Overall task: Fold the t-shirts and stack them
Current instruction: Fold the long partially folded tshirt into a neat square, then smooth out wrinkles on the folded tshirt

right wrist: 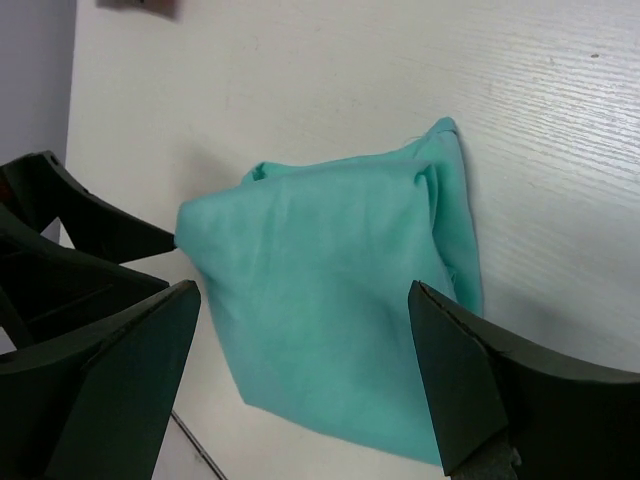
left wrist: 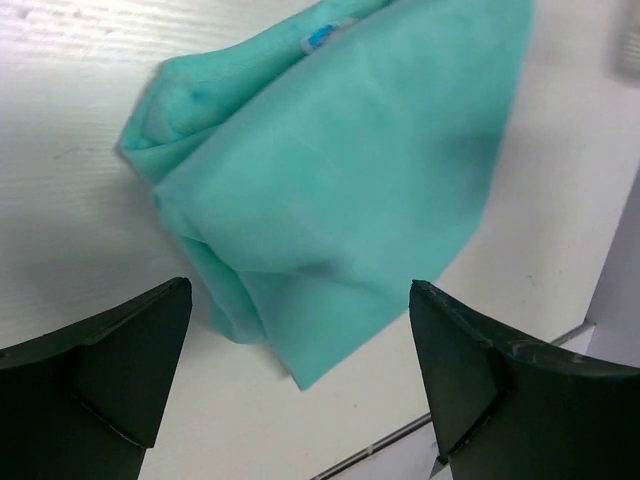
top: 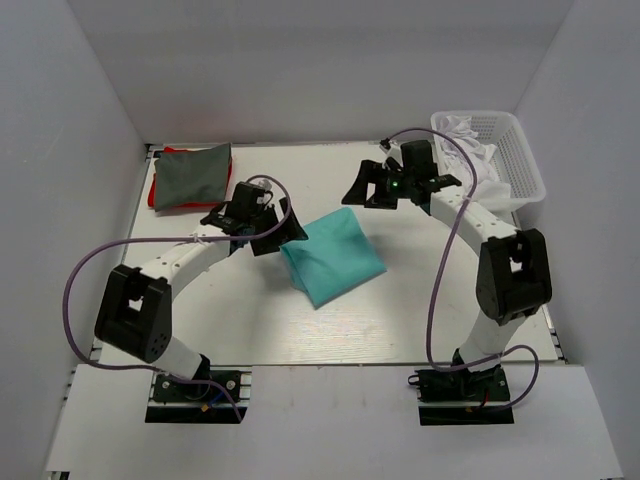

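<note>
Upper left of the top view: the red t-shirt [top: 152,200] shows only as a thin rim under the dark grey t-shirt [top: 192,177] lying on it. Upper right: crumpled white material [top: 470,135] in the white basket [top: 530,170] is too small to identify. At centre, the left gripper [top: 280,232] covers the left edge of the mint-teal t-shirt [top: 335,255]. Left wrist view: the shirt is smeared by blur and cut off by the top edge, and a blue tag [left wrist: 318,38] there is unreadable. Right wrist view: a dark blurred shape [right wrist: 140,5] is clipped at top left, and one finger [right wrist: 490,390] of the right gripper [right wrist: 305,290] hides the shirt's lower right corner.
</note>
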Robot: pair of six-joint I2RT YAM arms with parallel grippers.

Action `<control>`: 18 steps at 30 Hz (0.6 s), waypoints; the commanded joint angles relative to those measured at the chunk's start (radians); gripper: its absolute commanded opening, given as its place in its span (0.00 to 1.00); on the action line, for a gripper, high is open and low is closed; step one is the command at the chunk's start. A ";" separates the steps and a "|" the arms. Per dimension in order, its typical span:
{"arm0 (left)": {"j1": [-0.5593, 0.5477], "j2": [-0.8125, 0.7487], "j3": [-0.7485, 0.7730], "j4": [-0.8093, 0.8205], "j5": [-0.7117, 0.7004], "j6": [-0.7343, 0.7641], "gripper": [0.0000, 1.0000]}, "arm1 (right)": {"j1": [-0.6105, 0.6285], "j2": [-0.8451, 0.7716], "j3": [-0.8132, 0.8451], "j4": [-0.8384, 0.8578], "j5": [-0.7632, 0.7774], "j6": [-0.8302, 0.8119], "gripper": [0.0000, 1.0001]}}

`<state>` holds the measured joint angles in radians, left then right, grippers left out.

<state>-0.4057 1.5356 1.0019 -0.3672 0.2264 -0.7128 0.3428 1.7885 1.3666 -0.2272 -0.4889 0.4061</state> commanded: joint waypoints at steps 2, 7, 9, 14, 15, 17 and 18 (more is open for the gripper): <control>-0.016 -0.120 0.072 0.022 0.040 0.076 1.00 | 0.008 -0.081 -0.057 0.057 -0.092 0.003 0.90; -0.016 -0.036 0.046 0.215 0.192 0.076 1.00 | 0.021 0.001 -0.052 0.195 -0.201 0.071 0.90; -0.016 0.013 0.037 0.246 0.192 0.085 1.00 | 0.021 0.044 -0.015 0.215 -0.223 0.091 0.90; 0.007 0.145 0.037 0.261 0.191 0.108 1.00 | 0.022 0.185 -0.011 0.367 -0.250 0.186 0.90; 0.007 0.155 0.024 0.261 0.191 0.108 1.00 | 0.024 0.201 -0.017 0.432 -0.258 0.218 0.90; 0.007 0.173 0.012 0.251 0.140 0.108 1.00 | 0.019 0.258 -0.026 0.460 -0.255 0.244 0.90; 0.007 0.190 0.012 0.235 0.120 0.108 1.00 | 0.022 0.270 -0.020 0.465 -0.254 0.253 0.90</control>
<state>-0.4053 1.7370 1.0191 -0.1310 0.3862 -0.6270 0.3649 2.0285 1.3281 0.1120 -0.7094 0.5884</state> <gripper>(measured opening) 0.993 0.901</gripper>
